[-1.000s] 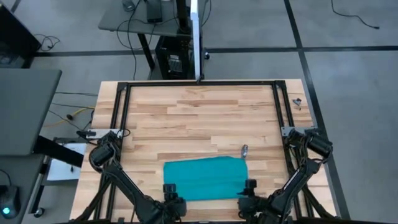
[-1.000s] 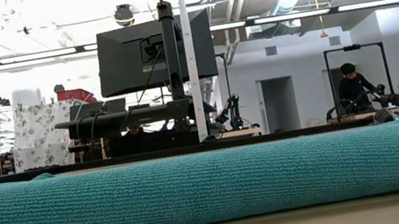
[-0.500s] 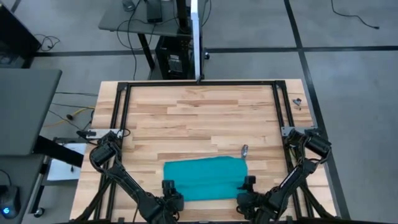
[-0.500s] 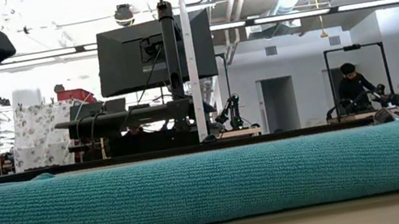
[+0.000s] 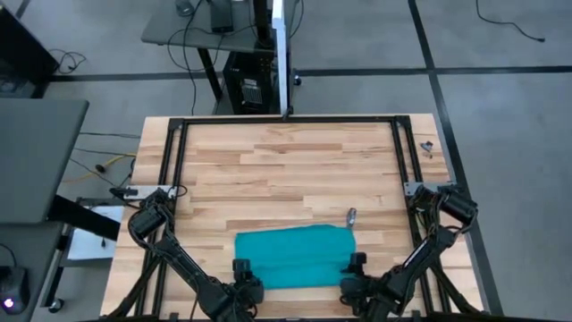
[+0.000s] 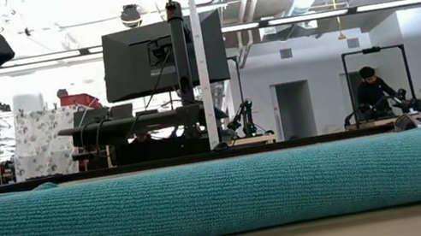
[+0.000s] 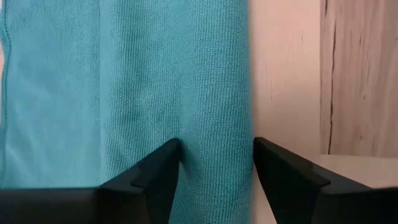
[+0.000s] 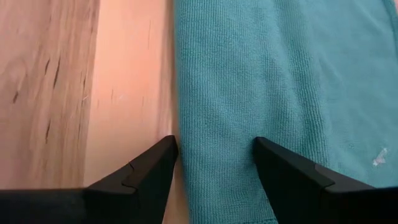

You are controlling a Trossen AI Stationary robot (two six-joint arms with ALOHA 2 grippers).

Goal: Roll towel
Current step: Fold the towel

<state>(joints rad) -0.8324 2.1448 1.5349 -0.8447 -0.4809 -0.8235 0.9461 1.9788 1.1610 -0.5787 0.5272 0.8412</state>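
Note:
The teal towel [image 5: 290, 255] lies flat on the wooden table close to its near edge. Its near edge forms a thick roll [image 6: 224, 194] that spans the low view. My left gripper [image 5: 243, 268] stands at the roll's left end, my right gripper [image 5: 356, 264] at its right end. Both slant down from the near side and are open. In the left wrist view the left gripper [image 7: 216, 155] has one finger over the roll [image 7: 211, 93] and one at its table-side edge. The right gripper [image 8: 216, 152] stands the same way over the roll [image 8: 217, 87]. My left gripper has the roll's near-side strip [image 7: 217, 137] between its open fingers, which lie across the roll from above and the near side; whether they touch the cloth I cannot tell. My right gripper stands likewise over the roll's strip [image 8: 214, 134]; touch cannot be told.
A small metal object [image 5: 352, 216] lies on the wood just beyond the towel's far right corner. Black frame rails [image 5: 286, 119] run along the table's far, left and right sides. Bare wood [image 5: 286, 170] stretches beyond the towel.
Both grippers have sunk toward the towel's near roll. The left one has dropped into the low view at the left. The towel has stayed where it was.

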